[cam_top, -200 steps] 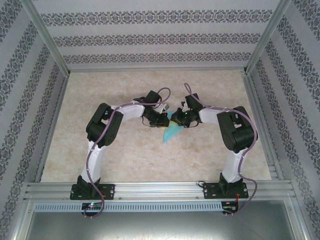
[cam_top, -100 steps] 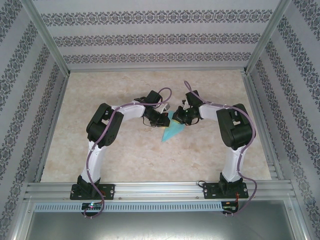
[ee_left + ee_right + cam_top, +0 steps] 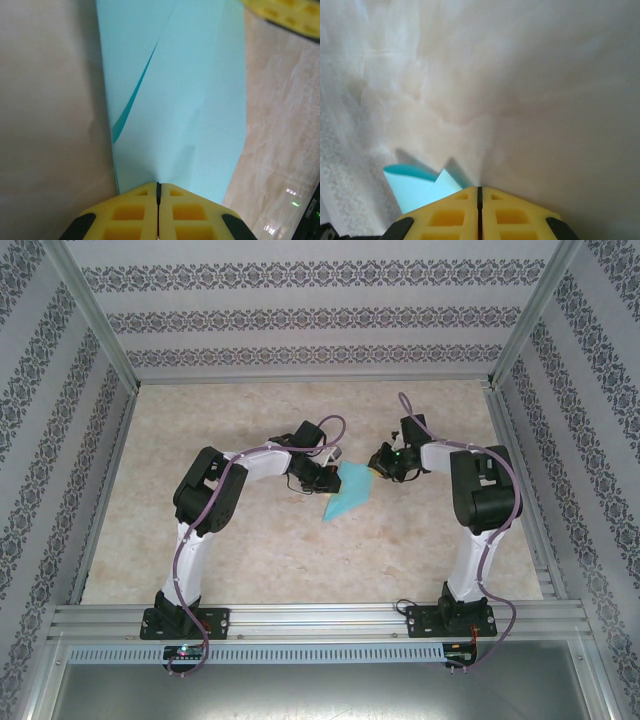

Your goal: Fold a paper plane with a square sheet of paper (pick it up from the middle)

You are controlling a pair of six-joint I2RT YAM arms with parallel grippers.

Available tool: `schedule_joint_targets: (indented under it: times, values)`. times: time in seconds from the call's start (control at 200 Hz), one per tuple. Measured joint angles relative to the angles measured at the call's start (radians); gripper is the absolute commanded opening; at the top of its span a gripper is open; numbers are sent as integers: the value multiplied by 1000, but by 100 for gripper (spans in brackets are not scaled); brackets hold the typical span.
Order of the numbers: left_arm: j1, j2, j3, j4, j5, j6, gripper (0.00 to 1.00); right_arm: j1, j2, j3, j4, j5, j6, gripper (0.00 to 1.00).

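The turquoise square sheet of paper [image 3: 348, 495] lies on the table folded into a tapering wedge with overlapping layers, its point toward the near left. My left gripper [image 3: 329, 475] is shut, its tips resting on the paper's wide end [image 3: 175, 100]; the closed left gripper [image 3: 158, 186] shows no paper between the pads. My right gripper [image 3: 379, 462] is shut and stands clear of the sheet, just to its right. In the right wrist view the right gripper [image 3: 479, 189] points at bare table, with a corner of the paper [image 3: 415, 190] at its left.
The marbled beige tabletop [image 3: 250, 560] is open around the paper. Patterned walls and aluminium rails [image 3: 310, 618] box the table in on all sides. A yellow finger of the right gripper [image 3: 285, 15] peeks in at the top right of the left wrist view.
My right gripper has pulled off the paper and moved right and slightly away. The left gripper and the paper have stayed where they were.
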Motion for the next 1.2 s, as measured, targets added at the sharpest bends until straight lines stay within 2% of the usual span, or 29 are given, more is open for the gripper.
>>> schedule_joint_targets:
  times: [0.155, 0.385, 0.56, 0.749, 1.204]
  values:
    - [0, 0, 0, 0, 0, 6, 8, -13, 18, 33, -35, -24, -8, 9]
    - [-2, 0, 0, 0, 0, 6, 8, -21, -27, 17, -15, 35, -11, 9]
    - [-3, 0, 3, -2, -1, 7, 8, 59, -129, -61, 53, 34, 44, 9]
    - [-4, -1, 4, -2, -1, 7, 8, 163, -129, -127, 126, 24, 117, 8]
    - [-6, -7, 6, -11, -4, 6, 11, 160, -62, -128, 147, 27, 131, 7]
